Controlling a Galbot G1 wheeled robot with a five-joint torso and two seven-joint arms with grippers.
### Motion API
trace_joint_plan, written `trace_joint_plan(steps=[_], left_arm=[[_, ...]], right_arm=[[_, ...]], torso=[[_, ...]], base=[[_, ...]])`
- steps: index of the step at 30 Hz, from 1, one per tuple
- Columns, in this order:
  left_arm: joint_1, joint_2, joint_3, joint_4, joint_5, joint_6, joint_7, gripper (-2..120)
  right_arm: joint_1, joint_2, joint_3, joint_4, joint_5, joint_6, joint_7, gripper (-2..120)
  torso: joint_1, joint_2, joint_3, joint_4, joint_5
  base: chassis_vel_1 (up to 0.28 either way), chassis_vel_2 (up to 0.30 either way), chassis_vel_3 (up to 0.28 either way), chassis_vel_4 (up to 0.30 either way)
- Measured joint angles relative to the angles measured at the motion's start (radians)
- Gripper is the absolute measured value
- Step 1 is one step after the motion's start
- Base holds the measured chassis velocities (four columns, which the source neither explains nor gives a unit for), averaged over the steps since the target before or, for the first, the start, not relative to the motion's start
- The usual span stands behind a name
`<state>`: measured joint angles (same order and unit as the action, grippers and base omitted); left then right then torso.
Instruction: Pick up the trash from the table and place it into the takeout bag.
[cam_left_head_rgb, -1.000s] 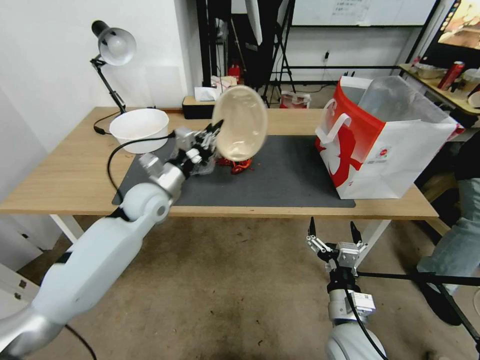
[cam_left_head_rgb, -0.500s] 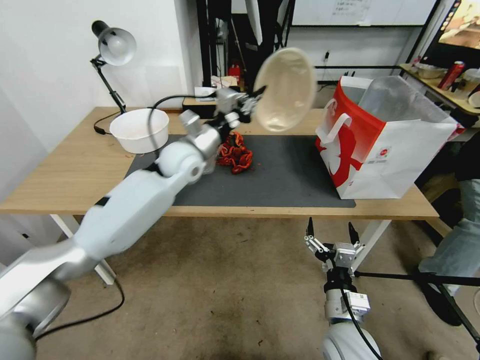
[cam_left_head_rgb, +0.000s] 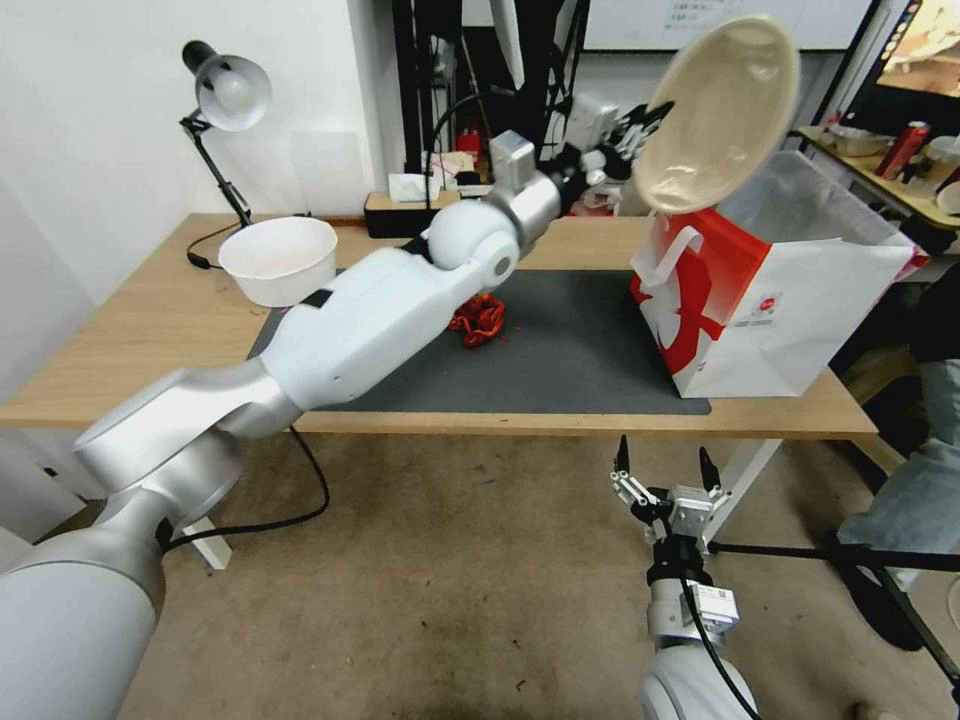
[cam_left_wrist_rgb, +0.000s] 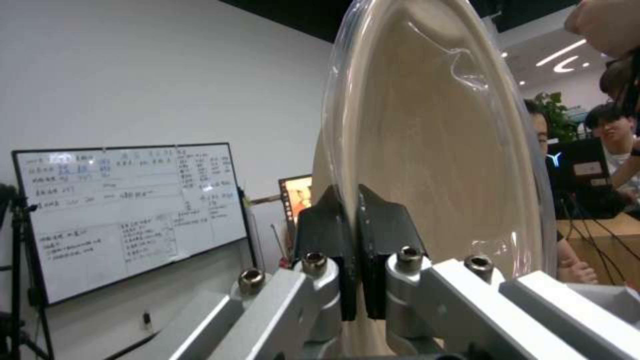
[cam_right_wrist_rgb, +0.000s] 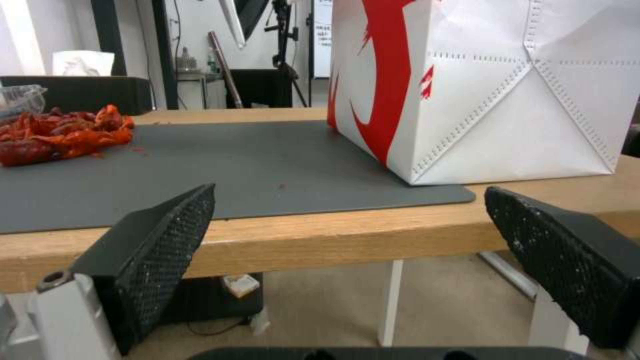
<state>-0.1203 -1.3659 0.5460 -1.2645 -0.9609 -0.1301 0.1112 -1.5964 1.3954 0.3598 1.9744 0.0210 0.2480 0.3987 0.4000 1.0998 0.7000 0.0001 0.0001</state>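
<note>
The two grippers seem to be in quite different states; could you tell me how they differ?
The left gripper is raised above the table, next to the bag's opening; the right gripper hangs low in front of the table edge. The left is shut on the rim of a beige lid; the right is open and holds nothing. Both have black fingers.

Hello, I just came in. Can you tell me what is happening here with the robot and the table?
The robot is clearing takeout trash from the table. Its left gripper, jaws shut on the rim, holds a round beige lid tilted above the open takeout bag. A white bowl and red food scraps sit on the table. The right gripper waits open, in front of the table edge.
</note>
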Motion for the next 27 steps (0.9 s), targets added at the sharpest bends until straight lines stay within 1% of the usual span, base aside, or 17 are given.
trace_joint_plan(steps=[1, 3, 4, 6, 7, 8, 11, 12, 15, 18, 19, 20, 21, 22, 23, 25, 27], left_arm=[[0.0, 0.0, 0.0, 0.0, 0.0, 0.0, 0.0, 1], [-0.016, -0.041, 0.005, 0.033, 0.001, -0.003, 0.001, 1], [-0.016, -0.041, 0.005, 0.033, 0.001, -0.003, 0.001, 1], [-0.029, -0.076, 0.006, 0.06, 0.001, -0.004, 0.002, 1], [-0.042, -0.114, 0.008, 0.092, 0.004, -0.008, 0.005, 1], [-0.042, -0.114, 0.008, 0.092, 0.004, -0.008, 0.005, 1], [-0.064, -0.177, 0.015, 0.148, 0.01, -0.015, 0.01, 1], [-0.064, -0.177, 0.015, 0.148, 0.01, -0.015, 0.01, 1], [-0.078, -0.233, 0.029, 0.218, 0.024, -0.032, 0.019, 1], [-0.08, -0.247, 0.037, 0.249, 0.033, -0.038, 0.025, 1], [-0.08, -0.249, 0.042, 0.26, 0.038, -0.039, 0.026, 1], [-0.077, -0.249, 0.045, 0.261, 0.039, -0.039, 0.026, 5], [-0.077, -0.249, 0.045, 0.261, 0.039, -0.039, 0.026, 5], [-0.075, -0.249, 0.046, 0.262, 0.041, -0.039, 0.026, 7], [-0.069, -0.249, 0.049, 0.262, 0.044, -0.038, 0.025, 14], [-0.066, -0.248, 0.049, 0.262, 0.045, -0.037, 0.025, 16], [-0.061, -0.247, 0.05, 0.26, 0.047, -0.036, 0.024, 27]], right_arm=[[0.0, 0.0, 0.0, 0.0, 0.0, 0.0, 0.0, 100], [0.0, 0.001, 0.002, -0.004, 0.0, 0.004, 0.001, 100], [0.0, 0.001, 0.002, -0.004, 0.0, 0.004, 0.001, 100], [0.0, 0.003, 0.004, -0.006, 0.0, 0.006, 0.002, 100], [-0.001, 0.005, 0.005, -0.007, 0.0, 0.008, 0.003, 100], [-0.001, 0.005, 0.005, -0.007, 0.0, 0.008, 0.003, 100], [-0.002, 0.007, 0.007, -0.008, -0.001, 0.012, 0.004, 100], [-0.002, 0.007, 0.007, -0.008, -0.001, 0.012, 0.004, 100], [-0.002, 0.007, 0.01, -0.009, -0.001, 0.014, 0.005, 100], [-0.002, 0.008, 0.011, -0.009, -0.001, 0.014, 0.005, 100], [-0.002, 0.009, 0.012, -0.008, -0.001, 0.015, 0.006, 100], [-0.003, 0.009, 0.012, -0.008, -0.001, 0.015, 0.006, 100], [-0.003, 0.009, 0.012, -0.008, -0.001, 0.015, 0.006, 100], [-0.003, 0.009, 0.013, -0.007, -0.001, 0.015, 0.006, 100], [-0.004, 0.01, 0.013, -0.007, -0.001, 0.015, 0.006, 100], [-0.004, 0.01, 0.013, -0.007, -0.001, 0.016, 0.006, 100], [-0.004, 0.011, 0.013, -0.008, -0.001, 0.016, 0.006, 100]], torso=[[0.0, 0.0, 0.0, 0.0, 0.0], [0.0, 0.0, 0.0, 0.0001, 0.0], [0.0, 0.0, 0.0, 0.0001, 0.0], [0.0, 0.0, 0.0, -0.0001, 0.0001], [0.0, 0.0, 0.0, -0.0002, 0.0001], [0.0, 0.0, 0.0, -0.0002, 0.0001], [0.0, 0.0, 0.0, -0.0002, 0.0002], [0.0, 0.0, 0.0, -0.0002, 0.0002], [0.0, 0.0, 0.0, -0.0004, 0.0001], [0.0, 0.0, 0.0, -0.0006, 0.0003], [0.0, 0.0, 0.0, -0.0001, 0.0], [0.0, 0.0, 0.0, 0.0001, -0.0001], [0.0, 0.0, 0.0, 0.0001, -0.0001], [0.0, 0.0, 0.0, 0.0002, -0.0002], [0.0, 0.0, 0.0, 0.0001, -0.0002], [0.0, 0.0, 0.0, 0.0, -0.0002], [0.0, 0.0, 0.0, -0.0001, -0.0002]], base=[[0.0, 0.0, 0.0, 0.0], [0.0, 0.0, 0.0, 0.0], [0.0, 0.0, 0.0, 0.0], [0.0, 0.0, 0.0, 0.0], [0.0, 0.0, 0.0, 0.0], [0.0, 0.0, 0.0, 0.0], [0.0, 0.0, 0.0, 0.0], [0.0, 0.0, 0.0, 0.0], [0.0, 0.0, 0.0, 0.0], [0.0, 0.0, 0.0, 0.0], [0.0, 0.0, 0.0, 0.0], [0.0, 0.0, 0.0, 0.0], [0.0, 0.0, 0.0, 0.0], [0.0, 0.0, 0.0, 0.0], [0.0, 0.0, 0.0, 0.0], [0.0, 0.0, 0.0, 0.0], [0.0, 0.0, 0.0, 0.0]])
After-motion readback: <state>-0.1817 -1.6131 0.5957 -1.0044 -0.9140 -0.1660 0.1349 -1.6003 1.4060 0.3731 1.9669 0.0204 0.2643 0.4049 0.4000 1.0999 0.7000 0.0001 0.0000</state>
